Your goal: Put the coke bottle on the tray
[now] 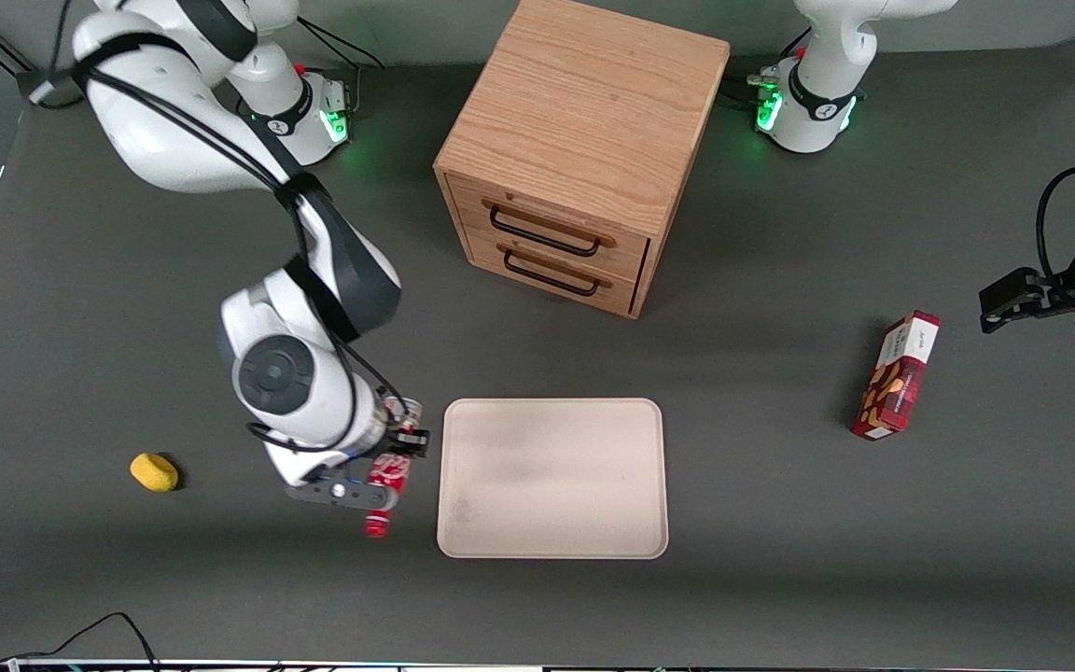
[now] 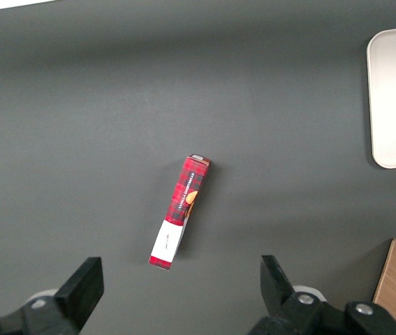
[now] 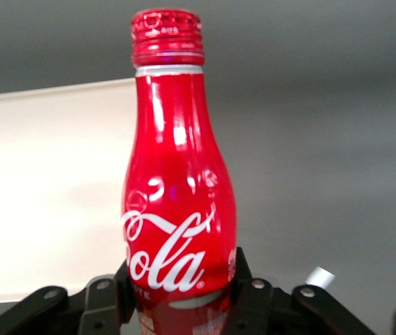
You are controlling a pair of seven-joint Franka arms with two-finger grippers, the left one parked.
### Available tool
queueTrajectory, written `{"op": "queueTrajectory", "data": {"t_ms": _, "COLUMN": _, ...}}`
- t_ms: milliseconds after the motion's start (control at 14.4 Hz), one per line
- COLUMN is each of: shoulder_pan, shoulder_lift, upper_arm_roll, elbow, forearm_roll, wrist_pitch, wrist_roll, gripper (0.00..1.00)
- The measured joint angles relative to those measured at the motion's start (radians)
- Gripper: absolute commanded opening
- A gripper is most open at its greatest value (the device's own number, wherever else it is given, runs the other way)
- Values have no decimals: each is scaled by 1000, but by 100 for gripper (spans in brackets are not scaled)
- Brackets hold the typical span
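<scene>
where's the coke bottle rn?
In the front view the coke bottle sits between the gripper's fingers, beside the tray's edge toward the working arm's end, not over the tray yet.

One coke bottle (image 3: 180, 188), one tray (image 1: 552, 478), two drawers (image 1: 547, 245).

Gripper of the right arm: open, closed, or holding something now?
Gripper: closed on the coke bottle, beside the tray, not yet over it.
</scene>
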Motion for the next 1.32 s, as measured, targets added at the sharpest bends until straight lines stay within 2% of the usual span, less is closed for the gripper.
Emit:
{"op": "queueTrajectory", "data": {"t_ms": 70, "shoulder_pan": 3, "shoulder_lift": 48, "upper_arm_roll": 8, "elbow": 23, "forearm_roll": 0, "wrist_pitch": 32, "wrist_roll": -33, "gripper": 4}}
{"op": "queueTrajectory", "data": {"t_ms": 348, "shoulder_pan": 17, "shoulder_lift": 170, "upper_arm_roll": 15, "elbow": 62, "forearm_roll": -1, "wrist_pitch": 95, "wrist_roll": -81, "gripper": 4}}
{"op": "queueTrajectory", "data": {"t_ms": 557, "shoulder_pan": 42, "shoulder_lift": 206, "upper_arm_roll": 15, "elbow": 65, "forearm_roll": -33, "wrist_pitch": 97, "wrist_roll": -87, "gripper": 6}}
{"op": "queueTrajectory", "data": {"t_ms": 904, "shoulder_pan": 83, "shoulder_lift": 235, "upper_arm_roll": -17, "elbow": 65, "forearm_roll": -48, "wrist_pitch": 116, "wrist_roll": -87, "gripper": 37}}
{"op": "queueTrajectory", "data": {"t_ms": 1043, "shoulder_pan": 86, "shoulder_lift": 243, "upper_arm_roll": -23, "elbow": 65, "forearm_roll": -48, "wrist_pitch": 131, "wrist_roll": -87, "gripper": 62}}
{"op": "queueTrajectory", "data": {"t_ms": 1113, "shoulder_pan": 86, "shoulder_lift": 246, "upper_arm_roll": -25, "elbow": 66, "forearm_roll": -48, "wrist_pitch": 135, "wrist_roll": -87, "gripper": 68}}
{"op": "queueTrajectory", "data": {"t_ms": 1183, "shoulder_pan": 86, "shoulder_lift": 248, "upper_arm_roll": -27, "elbow": 67, "forearm_roll": -48, "wrist_pitch": 136, "wrist_roll": -87, "gripper": 93}}
{"op": "queueTrajectory", "data": {"t_ms": 1252, "shoulder_pan": 86, "shoulder_lift": 249, "upper_arm_roll": -27, "elbow": 71, "forearm_roll": -48, "wrist_pitch": 136, "wrist_roll": -87, "gripper": 100}}
{"op": "queueTrajectory", "data": {"t_ms": 1322, "shoulder_pan": 86, "shoulder_lift": 250, "upper_arm_roll": -27, "elbow": 75, "forearm_roll": -48, "wrist_pitch": 137, "wrist_roll": -87, "gripper": 100}}
